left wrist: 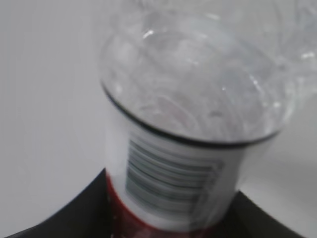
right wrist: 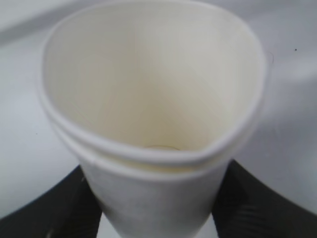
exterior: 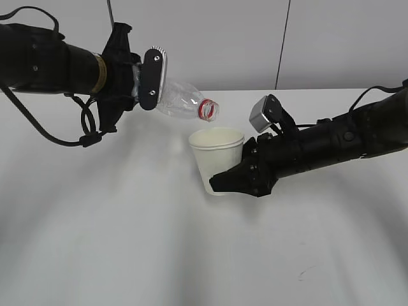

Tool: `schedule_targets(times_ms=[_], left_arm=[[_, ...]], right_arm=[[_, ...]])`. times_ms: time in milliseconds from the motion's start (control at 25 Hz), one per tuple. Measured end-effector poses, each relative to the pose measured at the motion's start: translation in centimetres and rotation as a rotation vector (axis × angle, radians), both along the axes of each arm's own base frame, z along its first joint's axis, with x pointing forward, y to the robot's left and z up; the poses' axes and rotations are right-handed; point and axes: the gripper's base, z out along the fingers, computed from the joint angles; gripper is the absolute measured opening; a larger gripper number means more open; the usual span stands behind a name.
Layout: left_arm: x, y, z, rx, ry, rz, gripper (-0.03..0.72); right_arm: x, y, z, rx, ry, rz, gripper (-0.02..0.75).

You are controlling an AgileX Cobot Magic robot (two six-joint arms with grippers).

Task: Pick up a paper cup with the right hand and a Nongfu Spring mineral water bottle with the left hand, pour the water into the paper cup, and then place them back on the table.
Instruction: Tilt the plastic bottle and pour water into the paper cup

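My left gripper [exterior: 148,80] is shut on the clear Nongfu Spring bottle [exterior: 182,101] and holds it tipped nearly level, its red-ringed open mouth [exterior: 208,109] just above and left of the paper cup's rim. In the left wrist view the bottle [left wrist: 193,99] fills the frame, with its barcode label between the black fingers [left wrist: 74,213]. My right gripper [exterior: 239,175] is shut on the cream-white paper cup [exterior: 218,158], held upright above the table [exterior: 127,242]. In the right wrist view the cup [right wrist: 153,99] is squeezed slightly oval. No water stream shows.
A small dark scuff mark [exterior: 305,274] lies on the white table at the front right. A grey wall with dark vertical cables [exterior: 284,38] stands behind the table's far edge.
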Motion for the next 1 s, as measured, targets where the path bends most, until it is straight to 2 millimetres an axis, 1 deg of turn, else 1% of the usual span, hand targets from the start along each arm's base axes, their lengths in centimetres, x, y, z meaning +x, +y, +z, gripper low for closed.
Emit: schedule_targets(times_ms=[360,1000], left_arm=[[-0.21,-0.49,0.02,0.063,-0.024,-0.026,0.308],[-0.16,-0.38,0.04,0.095,-0.037,-0.031,0.305]], right_arm=[[0.18,-0.06,-0.05,-0.006,0.002,-0.025,0.438],[0.25,-0.10,-0.08,-0.010,0.005,-0.036,0.437]])
